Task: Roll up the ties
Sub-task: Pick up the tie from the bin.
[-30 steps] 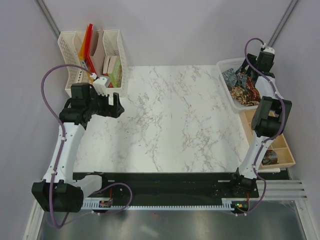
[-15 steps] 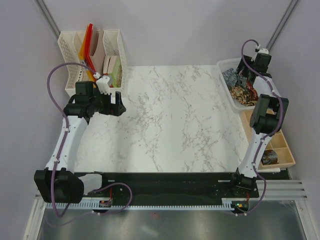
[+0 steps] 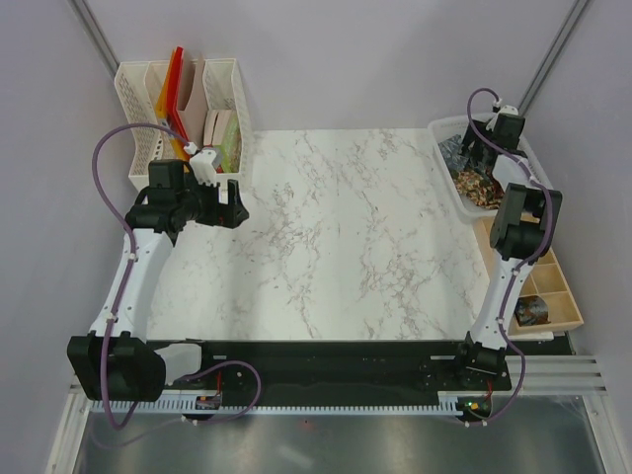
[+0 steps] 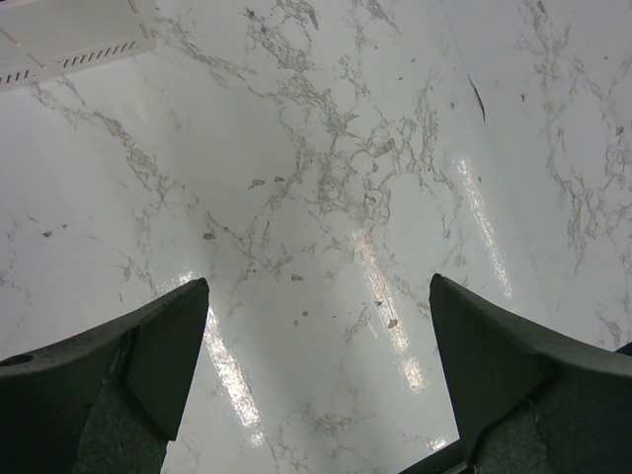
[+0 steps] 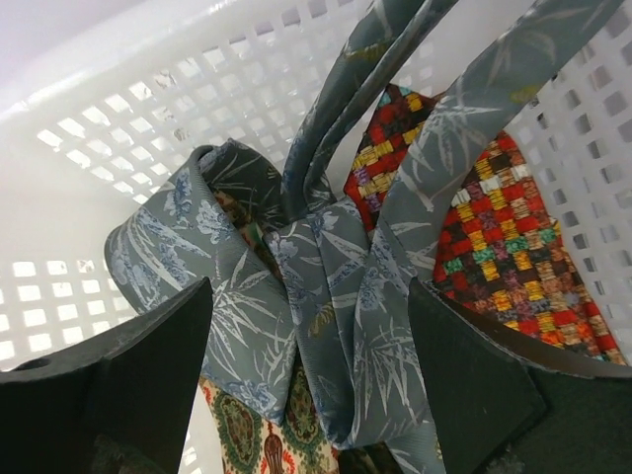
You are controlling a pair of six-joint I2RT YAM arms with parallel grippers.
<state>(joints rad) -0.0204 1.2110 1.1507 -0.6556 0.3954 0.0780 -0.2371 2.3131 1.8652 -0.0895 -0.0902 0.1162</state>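
Observation:
Several ties lie heaped in a white basket [image 3: 439, 126] at the table's back right. In the right wrist view a grey-blue tie [image 5: 247, 326] with a leaf pattern lies folded on top, a red checked tie [image 5: 494, 247] to its right and a cream paisley tie [image 5: 247, 434] beneath it. My right gripper [image 5: 308, 296] is down in the basket [image 5: 148, 128], open, its fingers astride the grey-blue folds. In the top view the right gripper [image 3: 481, 148] hangs over the ties [image 3: 476, 183]. My left gripper [image 3: 235, 207] stands open over bare marble [image 4: 326, 148] on the left, nothing between its fingers.
A white file rack [image 3: 183, 109] with coloured folders stands at the back left, just behind the left arm. A wooden compartment tray [image 3: 553, 286] sits at the right edge below the basket, with a dark patterned roll [image 3: 530, 311] in one compartment.
My right gripper has moved left and down into the basket, over the ties, its jaws narrowing a little. The left arm shifted slightly a second ago and has since held still.

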